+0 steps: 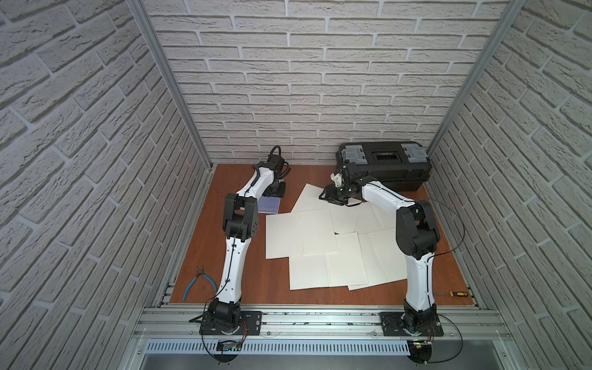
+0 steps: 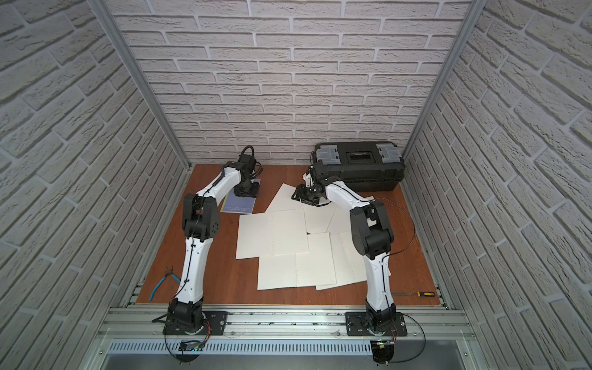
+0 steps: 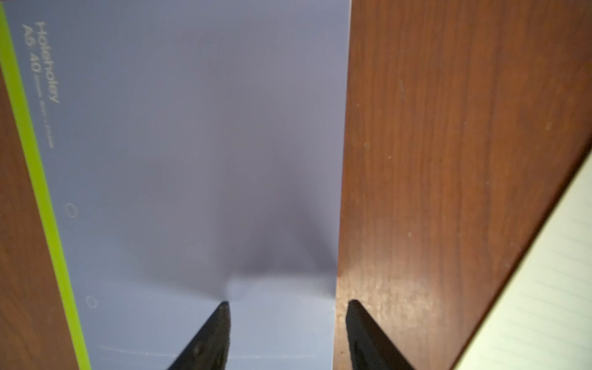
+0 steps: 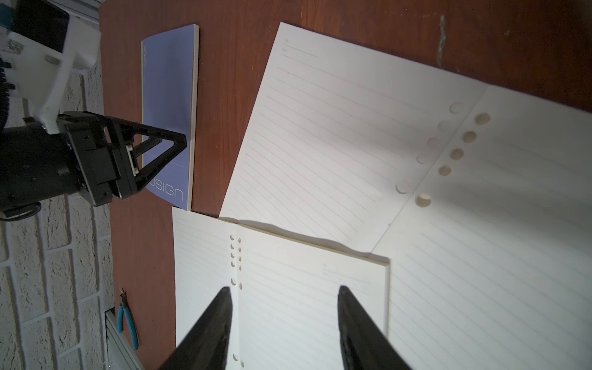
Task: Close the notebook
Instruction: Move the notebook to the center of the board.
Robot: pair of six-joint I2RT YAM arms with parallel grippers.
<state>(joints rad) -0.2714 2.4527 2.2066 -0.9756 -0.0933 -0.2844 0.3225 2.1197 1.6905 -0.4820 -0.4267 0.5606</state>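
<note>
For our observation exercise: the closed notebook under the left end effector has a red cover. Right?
No: the notebook cover is pale blue, not red, as the left wrist view shows. It is closed, under the left end effector.

A reddish-brown wooden worktop (image 1: pixel 266 282) sits inside pale brick-patterned walls (image 1: pixel 320 80). Cream lined sheets (image 1: pixel 301 234) with punched holes lie overlapping across its middle and right. A black toolbox (image 1: pixel 382 165) with grey lid compartments stands in the far right corner, against the far wall. Blue-handled pliers (image 1: pixel 200 282) lie at the near left edge. A screwdriver (image 1: pixel 455 293) with a yellow-and-black handle lies at the near right edge
</note>
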